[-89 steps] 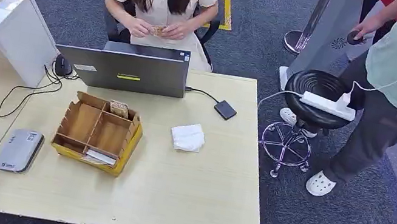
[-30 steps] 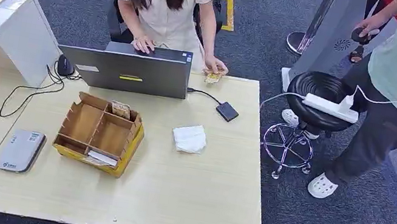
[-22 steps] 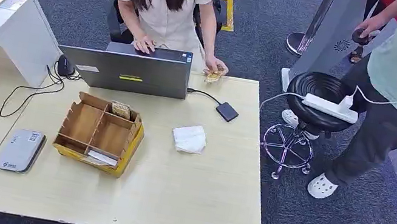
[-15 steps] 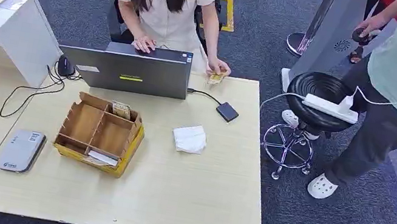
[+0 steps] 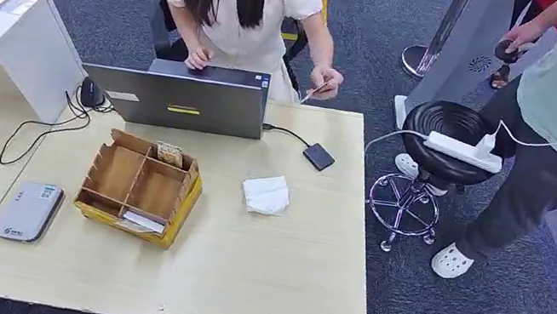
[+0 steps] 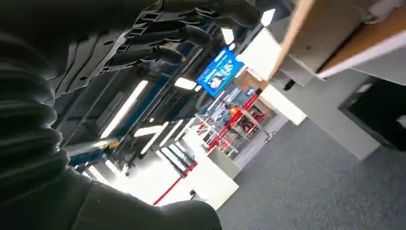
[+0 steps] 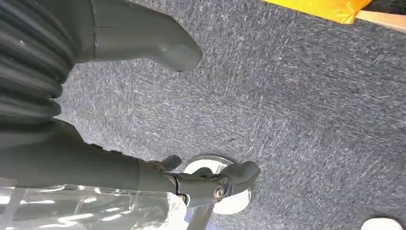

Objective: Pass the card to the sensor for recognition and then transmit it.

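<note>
A seated person's hand (image 5: pixel 326 78) held the card (image 5: pixel 314 90) just beyond the counter (image 5: pixel 273 268). Left hand (image 6: pixel 158 43) and right hand (image 7: pixel 143 110) hung spread, holding nothing.

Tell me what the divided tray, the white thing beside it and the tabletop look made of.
The divided tray looks like thin brown wood or fibreboard, matte, with slotted partitions. The white thing seems soft tissue or cloth: crumpled folds. The tabletop appears pale wood-grain laminate, smooth, with a thin edge band.
</note>
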